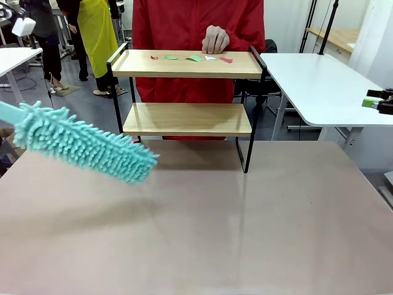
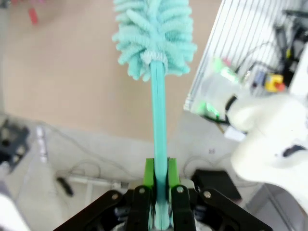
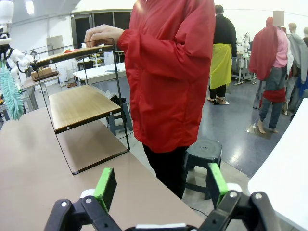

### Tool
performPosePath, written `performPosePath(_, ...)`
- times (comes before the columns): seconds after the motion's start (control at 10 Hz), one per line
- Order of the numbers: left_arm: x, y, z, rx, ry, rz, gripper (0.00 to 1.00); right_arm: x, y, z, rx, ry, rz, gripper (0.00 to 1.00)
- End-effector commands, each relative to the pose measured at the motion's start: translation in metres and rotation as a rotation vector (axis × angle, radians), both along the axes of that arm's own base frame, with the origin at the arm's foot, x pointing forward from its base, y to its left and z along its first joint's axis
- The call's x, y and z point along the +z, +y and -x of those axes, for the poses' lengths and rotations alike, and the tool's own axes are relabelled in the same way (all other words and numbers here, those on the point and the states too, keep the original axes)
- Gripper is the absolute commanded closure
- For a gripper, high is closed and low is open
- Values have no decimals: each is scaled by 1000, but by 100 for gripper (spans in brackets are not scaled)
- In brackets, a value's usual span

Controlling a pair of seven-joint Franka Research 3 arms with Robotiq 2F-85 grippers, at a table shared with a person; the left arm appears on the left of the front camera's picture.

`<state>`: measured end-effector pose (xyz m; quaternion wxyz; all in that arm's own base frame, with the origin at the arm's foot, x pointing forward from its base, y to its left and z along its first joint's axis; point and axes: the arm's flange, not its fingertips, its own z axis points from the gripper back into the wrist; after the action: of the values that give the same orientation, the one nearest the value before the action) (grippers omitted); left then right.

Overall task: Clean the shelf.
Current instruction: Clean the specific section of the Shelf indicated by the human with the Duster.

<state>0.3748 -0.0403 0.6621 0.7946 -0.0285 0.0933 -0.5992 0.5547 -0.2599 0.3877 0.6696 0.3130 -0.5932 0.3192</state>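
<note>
Approach step: left end effector clamps duster handle, head short of shelf; right end effector wide, empty. Next: raise head, sweep scraps off top board.

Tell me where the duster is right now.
In the front view the teal duster hangs over the left side of the table, just left of and nearer than the shelf, not touching it; the left end effector grips its handle.

Two-tier wooden shelf, black frame, upright, coloured scraps on top board
</note>
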Motion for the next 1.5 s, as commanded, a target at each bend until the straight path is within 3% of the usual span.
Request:
performPosePath(0.0,-5,-2,10,-52,-74,244,87,2,2,0,1,-2,2,0)
performPosePath(0.3,32,-34,17,29,-181,659,87,2,2,0,1,-2,2,0)
performPosePath(0.4,53,-49,27,23,-232,752,87,2,2,0,1,-2,2,0)
performPosePath(0.5,82,-64,34,77,-222,784,87,2,2,0,1,-2,2,0)
performPosePath(0.7,126,-100,43,254,-129,767,87,2,2,0,1,-2,2,0)
performPosePath(1.0,167,-158,53,508,11,674,87,2,2,0,1,-2,2,0)
performPosePath(1.2,199,-209,64,743,-36,617,87,2,2,0,1,-2,2,0)
performPosePath(1.4,214,-256,63,928,-200,478,87,2,2,0,1,-2,2,0)
